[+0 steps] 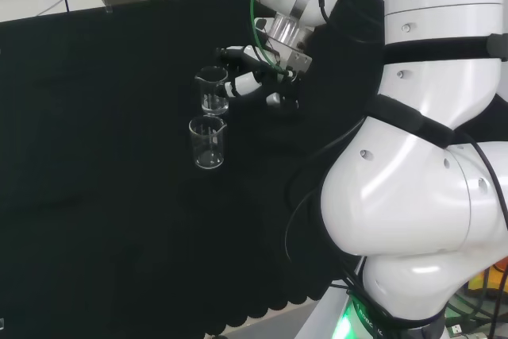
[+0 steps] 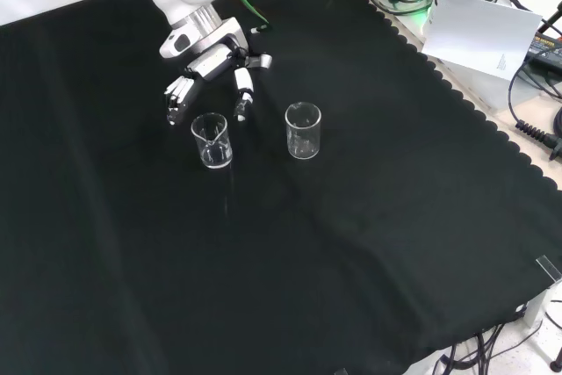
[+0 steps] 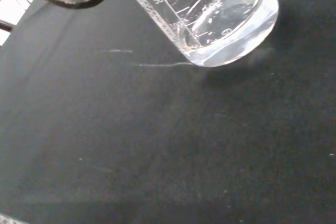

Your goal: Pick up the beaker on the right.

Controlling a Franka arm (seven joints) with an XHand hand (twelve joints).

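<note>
The beaker (image 2: 212,140) by the hand (image 2: 211,68) is the left of two in the front view and the farther one in the head view, upright on the black cloth (image 2: 351,261). The other beaker (image 2: 303,130) stands apart to its right. Clear glass, it looks light, rigid, slippery and breakable; grasp around its mid wall. The hand's fingers (image 2: 242,94) are spread either side, holding nothing

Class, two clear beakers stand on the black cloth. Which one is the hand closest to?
The left beaker in the front view: the hand reaches down just behind it, fingers either side of its rim. The other beaker stands apart to the right.
</note>
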